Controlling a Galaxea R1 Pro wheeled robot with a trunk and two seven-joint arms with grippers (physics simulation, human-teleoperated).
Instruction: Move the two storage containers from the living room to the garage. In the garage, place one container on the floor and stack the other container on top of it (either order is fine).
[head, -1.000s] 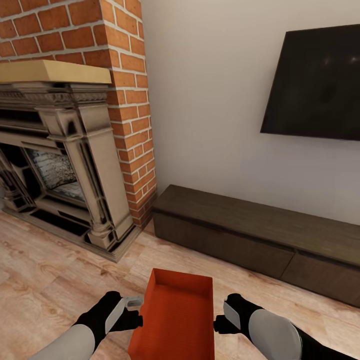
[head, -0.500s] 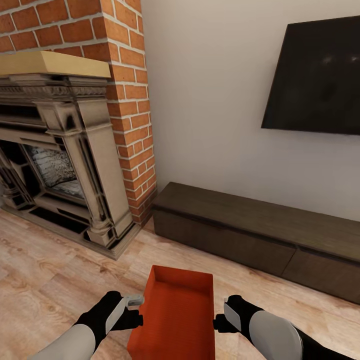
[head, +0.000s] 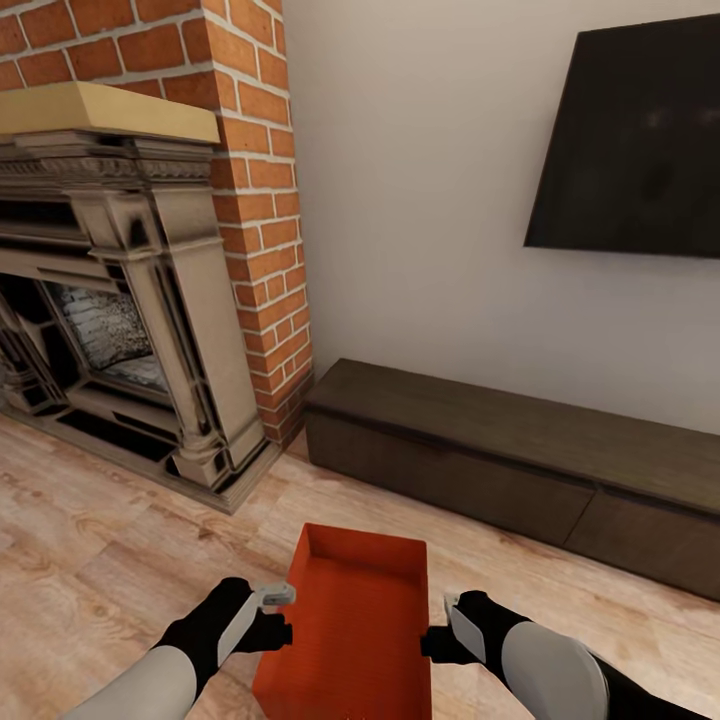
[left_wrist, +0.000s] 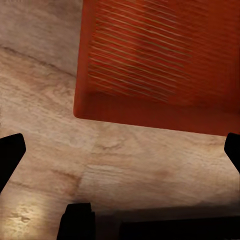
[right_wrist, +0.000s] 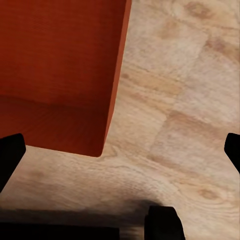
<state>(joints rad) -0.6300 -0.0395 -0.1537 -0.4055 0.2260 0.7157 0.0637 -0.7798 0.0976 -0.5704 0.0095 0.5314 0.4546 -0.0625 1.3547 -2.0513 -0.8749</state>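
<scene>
Container (head: 355, 630) between your hands, on living-room planks | left hand (head: 275, 632) and right hand (head: 437, 643) spread wide, near its sides, fingers clasping nothing | risk: squeeze slackens, container slips

You see an orange-red storage container (head: 355, 620) on pale wood-plank flooring (head: 90, 590). Red-brick fireplace (head: 250, 200) with tan mantel, grey wall (head: 420, 200), black TV (head: 640, 150), dark brown cabinet (head: 500, 460). Grippers black.

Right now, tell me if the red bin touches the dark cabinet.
Apart. The head view shows pale wood floor between the bin and the cabinet.
</scene>
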